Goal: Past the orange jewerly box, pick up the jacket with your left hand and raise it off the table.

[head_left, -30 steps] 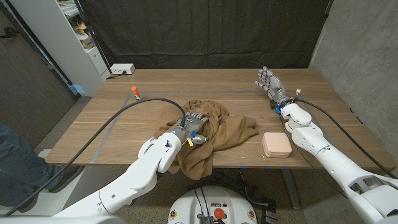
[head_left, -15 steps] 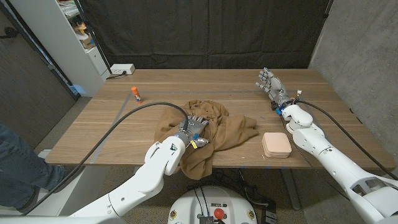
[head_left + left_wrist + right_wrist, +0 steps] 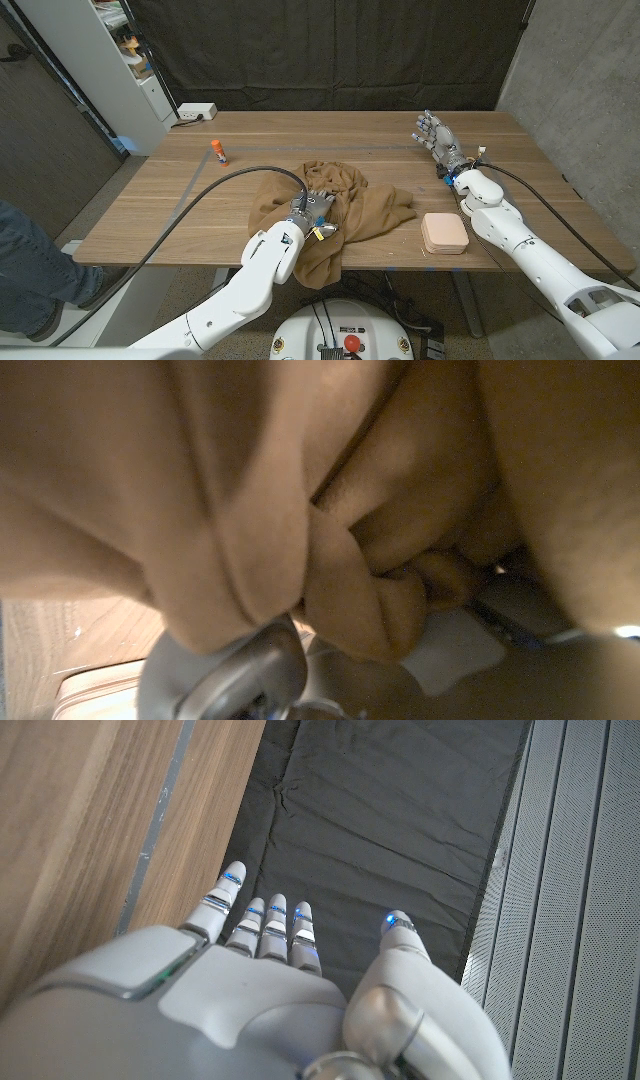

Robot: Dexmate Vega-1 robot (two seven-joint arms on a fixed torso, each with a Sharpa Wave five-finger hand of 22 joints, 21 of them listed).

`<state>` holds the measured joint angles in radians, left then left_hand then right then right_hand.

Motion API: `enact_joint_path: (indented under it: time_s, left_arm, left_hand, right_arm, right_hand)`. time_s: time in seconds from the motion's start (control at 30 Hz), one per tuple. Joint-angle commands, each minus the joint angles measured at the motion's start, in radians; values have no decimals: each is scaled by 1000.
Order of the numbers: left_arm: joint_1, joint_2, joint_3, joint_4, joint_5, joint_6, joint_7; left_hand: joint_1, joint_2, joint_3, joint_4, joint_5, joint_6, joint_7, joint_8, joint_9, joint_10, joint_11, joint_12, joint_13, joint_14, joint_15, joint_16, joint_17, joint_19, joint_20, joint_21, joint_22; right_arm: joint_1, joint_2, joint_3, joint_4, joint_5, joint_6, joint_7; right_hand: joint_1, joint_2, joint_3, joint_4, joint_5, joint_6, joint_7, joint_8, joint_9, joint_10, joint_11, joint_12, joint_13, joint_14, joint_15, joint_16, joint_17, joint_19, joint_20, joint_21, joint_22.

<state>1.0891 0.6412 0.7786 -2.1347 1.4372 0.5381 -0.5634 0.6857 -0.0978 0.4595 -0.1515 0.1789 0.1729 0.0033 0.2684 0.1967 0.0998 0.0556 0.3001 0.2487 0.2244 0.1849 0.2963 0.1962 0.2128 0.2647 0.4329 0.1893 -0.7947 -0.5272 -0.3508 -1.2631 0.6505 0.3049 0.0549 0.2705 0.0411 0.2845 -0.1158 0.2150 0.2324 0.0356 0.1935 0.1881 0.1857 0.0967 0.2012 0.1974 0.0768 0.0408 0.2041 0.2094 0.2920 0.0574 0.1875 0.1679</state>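
At bench centre, the left hand (image 3: 314, 207) has its fingers (image 3: 321, 192) sunk into the jacket (image 3: 340, 205), folds bunched around them in the wrist view, cloth (image 3: 300, 530) pinched. That jacket is tan-brown, soft, crumpled in a heap, one flap spilling over the near edge at 6 o'clock. Orange jewelry box (image 3: 444, 232) sits at its 3 o'clock. Right hand (image 3: 436, 135) hovers, fingers spread, holding nothing.

The jacket (image 3: 345, 210) is plain tan-brown. The jewelry box (image 3: 444, 232) is pale peach. The worktop (image 3: 180, 200) is brown wood with a grey line. The right hand (image 3: 435, 135) is grey.
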Motion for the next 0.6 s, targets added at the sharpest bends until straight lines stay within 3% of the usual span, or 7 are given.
enact_joint_path:
  time_s: [0.03, 0.13, 0.2, 0.27, 0.33, 0.43, 0.6]
  left_arm:
    - [3, -28, 6, 48, 4, 33, -37]
    - [5, -34, 5, 51, -1, 41, -22]
    - [11, -39, 3, 53, -9, 49, 5]
    - [15, -42, 0, 53, -22, 56, 22]
    - [20, -47, -2, 54, -34, 65, 44]
    - [22, -48, -5, 53, -58, 71, 66]
    - [26, -50, -6, 54, -89, 84, 122]
  left_hand:
    - [489, 139, 2, -29, 19, 230, -78, 57, 58, 93, -34, 67, 50, 208, -140, 100, 130, 714, -89, 77, 6]
    - [618, 171, -28, -28, 32, 348, -54, 122, 110, 175, -57, 148, 128, 310, -183, 233, 265, 761, -186, 140, 18]
    - [669, 174, -46, -29, 38, 385, -40, 147, 136, 194, -62, 181, 171, 349, -203, 297, 336, 778, -229, 179, 29]
    - [720, 181, -49, -34, 47, 418, -27, 170, 157, 204, -59, 206, 211, 378, -225, 341, 387, 775, -257, 210, 40]
    - [810, 180, -61, -36, 66, 468, -7, 208, 197, 219, -58, 247, 292, 423, -285, 427, 479, 773, -292, 278, 68]
    - [905, 159, -77, -35, 99, 532, 13, 256, 249, 237, -56, 300, 402, 461, -316, 510, 577, 748, -325, 365, 106]
    - [960, 148, -73, -34, 134, 630, 37, 312, 293, 279, -56, 352, 484, 447, -267, 541, 633, 737, -352, 431, 141]
  right_arm:
    - [0, 2, -1, 2, 2, 4, 9]
    - [0, 2, 0, 1, 3, 2, 6]
    - [0, 1, 0, 1, 3, 2, 6]
    - [0, 1, 1, -1, 3, 1, 5]
    - [1, 1, 1, 0, 4, 0, 5]
    - [4, 1, 0, 4, 1, 3, 8]
    - [9, 3, -2, 6, 1, 1, 11]
  right_hand:
    - [1, 4, -4, -2, -1, 6, 2, 6, 4, 5, -4, 4, 2, 3, -5, 2, 0, 5, 16, 2, 3]
    - [1, 4, -4, -1, -1, 6, 1, 6, 4, 5, -4, 4, 2, 3, -5, 2, 0, 4, 20, 2, 3]
    - [1, 4, -4, -1, -1, 5, 2, 6, 4, 6, -4, 5, 2, 2, -5, 1, 0, 5, 23, 2, 3]
    - [1, 4, -4, -1, -1, 5, 2, 6, 4, 6, -4, 5, 2, 2, -5, 1, 0, 5, 24, 2, 3]
    - [1, 4, -4, -1, -1, 5, 1, 6, 4, 5, -4, 4, 2, 2, -4, 1, 0, 5, 25, 2, 3]
    - [1, 5, -4, -1, -1, 5, 1, 6, 4, 5, -5, 4, 2, 1, -4, 1, 0, 5, 26, 2, 3]
    - [1, 4, -4, -1, -1, 5, 0, 5, 4, 4, -4, 4, 2, 2, -3, 1, 0, 6, 30, 2, 3]
